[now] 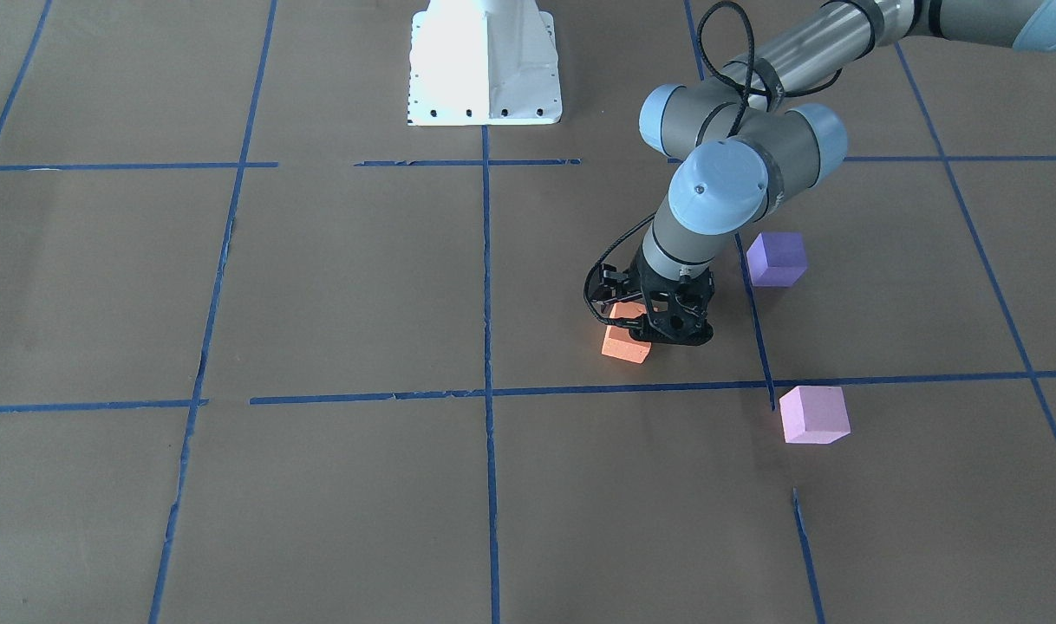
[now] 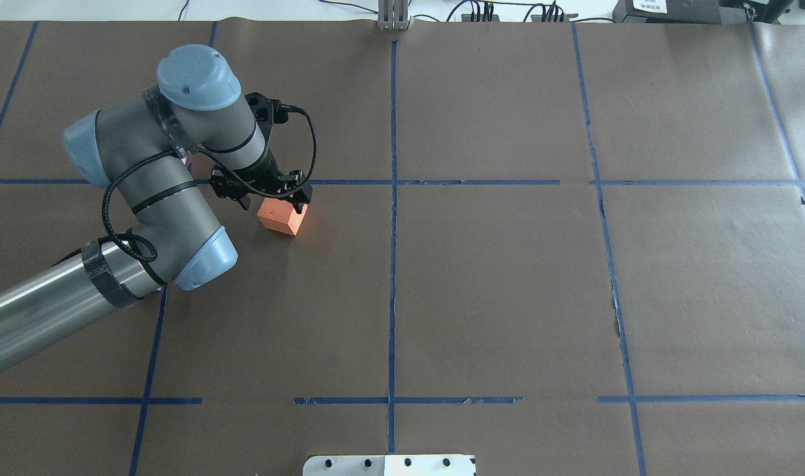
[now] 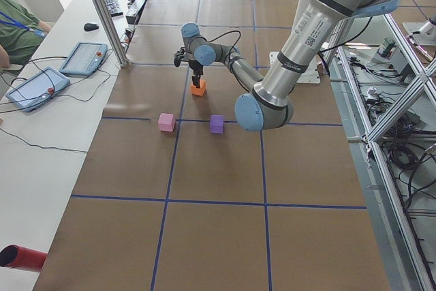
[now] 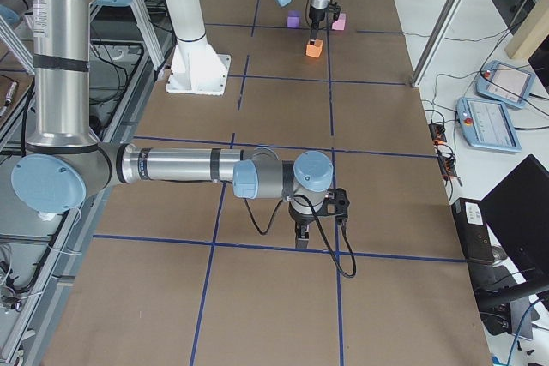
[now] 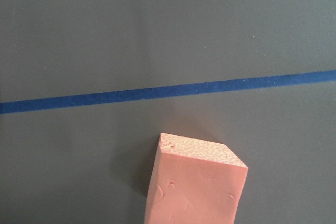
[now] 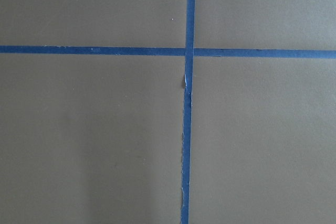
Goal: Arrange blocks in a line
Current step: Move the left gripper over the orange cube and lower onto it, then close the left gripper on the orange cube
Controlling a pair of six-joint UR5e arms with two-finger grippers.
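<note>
The orange block [image 1: 625, 345] rests on the brown paper below my left gripper [image 1: 642, 328], which is open above it; it also shows in the overhead view [image 2: 281, 217] and fills the bottom of the left wrist view [image 5: 197, 187]. The violet-purple block [image 1: 777, 258] lies behind the gripper, toward the robot. The pale pink block [image 1: 813, 414] lies on the operators' side, by a tape crossing. In the overhead view my left arm hides both. My right gripper [image 4: 300, 239] shows only in the exterior right view, low over a tape line; I cannot tell its state.
Blue tape lines [image 1: 486, 286] divide the brown paper into squares. The white robot base [image 1: 485, 78] stands at the table's robot-side edge. Tablets [image 3: 84, 58] and cables lie on the operators' bench beside the table.
</note>
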